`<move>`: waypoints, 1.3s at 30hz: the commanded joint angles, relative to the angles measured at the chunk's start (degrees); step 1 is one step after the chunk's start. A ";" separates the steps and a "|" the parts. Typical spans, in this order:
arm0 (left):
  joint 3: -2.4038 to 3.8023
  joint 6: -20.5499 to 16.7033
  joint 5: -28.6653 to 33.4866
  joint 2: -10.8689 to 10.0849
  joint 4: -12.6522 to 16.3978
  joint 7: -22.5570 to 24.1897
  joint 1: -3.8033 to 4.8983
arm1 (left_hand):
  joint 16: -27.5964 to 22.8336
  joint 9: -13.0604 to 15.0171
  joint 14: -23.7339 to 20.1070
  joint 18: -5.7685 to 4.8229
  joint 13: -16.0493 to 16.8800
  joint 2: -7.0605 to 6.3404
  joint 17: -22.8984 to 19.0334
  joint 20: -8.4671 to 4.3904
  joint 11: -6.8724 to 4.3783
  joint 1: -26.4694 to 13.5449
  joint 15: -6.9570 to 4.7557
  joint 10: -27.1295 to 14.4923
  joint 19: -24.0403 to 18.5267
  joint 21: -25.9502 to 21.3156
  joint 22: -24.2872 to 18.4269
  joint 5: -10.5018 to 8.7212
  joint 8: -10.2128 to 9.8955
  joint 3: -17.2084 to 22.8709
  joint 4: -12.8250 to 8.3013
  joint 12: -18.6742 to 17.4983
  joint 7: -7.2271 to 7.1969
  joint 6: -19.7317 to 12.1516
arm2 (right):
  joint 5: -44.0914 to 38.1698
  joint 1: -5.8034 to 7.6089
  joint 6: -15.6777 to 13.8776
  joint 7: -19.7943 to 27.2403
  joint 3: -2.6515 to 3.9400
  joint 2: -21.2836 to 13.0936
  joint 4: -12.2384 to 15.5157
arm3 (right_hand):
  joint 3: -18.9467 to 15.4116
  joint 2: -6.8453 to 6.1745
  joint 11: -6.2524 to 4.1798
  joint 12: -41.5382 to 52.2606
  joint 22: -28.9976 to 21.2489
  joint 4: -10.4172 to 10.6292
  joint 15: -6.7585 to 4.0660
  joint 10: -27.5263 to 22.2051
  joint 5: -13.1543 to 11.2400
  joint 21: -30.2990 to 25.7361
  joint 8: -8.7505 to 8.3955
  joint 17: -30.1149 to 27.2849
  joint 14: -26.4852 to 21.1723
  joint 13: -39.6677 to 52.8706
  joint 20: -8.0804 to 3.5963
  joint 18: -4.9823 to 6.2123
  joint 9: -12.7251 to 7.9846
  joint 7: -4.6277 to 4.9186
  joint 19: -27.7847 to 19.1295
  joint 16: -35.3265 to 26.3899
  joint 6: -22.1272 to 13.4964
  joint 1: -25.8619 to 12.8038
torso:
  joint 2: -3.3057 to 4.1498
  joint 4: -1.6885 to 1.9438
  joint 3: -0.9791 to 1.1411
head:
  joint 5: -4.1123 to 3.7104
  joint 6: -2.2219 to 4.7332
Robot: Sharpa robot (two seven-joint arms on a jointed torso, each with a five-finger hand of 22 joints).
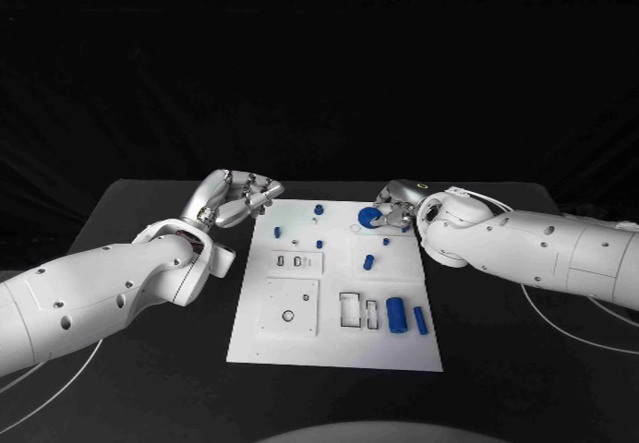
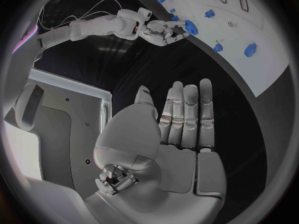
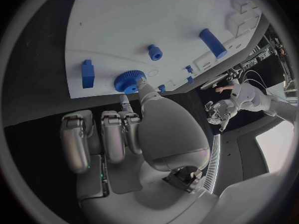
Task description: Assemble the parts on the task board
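The white task board [image 1: 336, 337] lies mid-table. At its far edge my right hand [image 1: 395, 210] pinches a blue gear [image 1: 369, 217] between thumb and fingers; in the right wrist view the gear [image 3: 129, 80] sits at the fingertips, just over the board [image 3: 124, 20]. The left wrist view shows that right hand [image 2: 163, 32] with the gear [image 2: 189, 26] too. My left hand [image 1: 240, 197] hovers off the board's far left corner, and the left wrist view shows its fingers [image 2: 187, 114] straight and holding nothing. A blue cylinder [image 1: 395, 313] and a blue bar [image 1: 419, 320] lie at the near right.
Small blue pegs [image 1: 319, 209] [image 1: 279, 232] stand near the board's far edge, and a blue block [image 1: 369, 262] stands mid-right. Two slots [image 1: 295, 263], a rectangular recess [image 1: 349, 310] and a square plate with a round hole [image 1: 289, 316] mark the board. Black table surrounds it.
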 commanded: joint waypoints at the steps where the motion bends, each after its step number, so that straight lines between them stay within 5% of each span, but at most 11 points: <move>1: 0.04 -0.06 0.09 0.12 0.10 0.79 0.14 | 0.01 0.09 0.27 0.90 -0.08 0.23 0.05 0.22 -0.18 0.28 -0.07 -0.25 0.12 -0.40 -0.06 0.36 -0.02 -0.36 -0.01 -0.36 0.04 -0.14 | -1.69 -0.13 -1.75 -0.44 0.00 0.43 -0.20 | -0.35 -0.46 0.32 0.10 15.07 -0.01 0.08 6.11 1.29 0.25 -0.35 15.07 5.97 14.95 -0.36 -0.38 -0.17 0.36 6.00 0.23 -0.85 -0.57 | -0.01 -0.05 0.02 | -0.13 -0.01; 8: 0.04 -0.06 0.09 0.02 0.19 0.77 0.14 | 0.01 0.09 0.27 0.90 -0.08 0.23 0.05 0.22 -0.18 0.28 -0.07 -0.25 0.12 -0.40 -0.06 0.36 -0.02 -0.36 -0.01 -0.36 0.04 -0.14 | -2.17 -0.71 -2.36 -0.07 0.00 1.68 -1.18 | 0.88 -1.39 0.41 0.10 15.07 -0.72 0.21 6.11 10.56 0.25 0.41 15.07 5.97 14.95 -0.20 -0.38 -0.09 0.34 6.00 0.23 -1.97 -1.76 | -0.01 -0.02 0.06 | 0.05 0.03; 17: 0.04 -0.19 0.09 -0.41 0.34 0.68 0.14 | 0.01 0.09 0.27 0.90 -0.08 0.23 0.05 0.22 -0.18 0.28 -0.07 -0.25 0.12 -0.40 -0.06 0.36 -0.02 -0.36 -0.01 -0.36 0.04 -0.14 | -2.41 -0.99 -1.94 -0.37 0.00 2.17 -1.43 | 2.99 -1.84 0.50 0.10 15.07 -1.32 0.22 6.11 14.83 0.25 1.40 15.07 5.97 14.95 -0.16 -0.38 0.45 0.44 6.00 0.23 -0.76 -2.31 | 0.00 -0.07 0.00 | 0.21 -0.21; 39: 0.05 0.02 0.09 -0.65 0.70 0.50 0.15 | 0.00 0.12 0.44 0.91 -0.19 0.25 0.00 0.22 -0.20 0.35 -0.09 -0.15 0.24 -0.54 -0.10 0.36 0.01 -0.40 0.00 -0.36 0.02 -0.12 | -2.30 -1.02 -3.51 -0.47 0.01 1.71 -0.58 | 3.84 -2.95 0.64 0.10 15.07 -1.34 0.32 6.11 14.04 0.25 1.06 15.07 5.97 14.95 -0.09 -0.38 0.49 0.71 6.00 0.23 -1.81 -3.59 | -0.06 -0.06 0.05 | 0.22 -0.57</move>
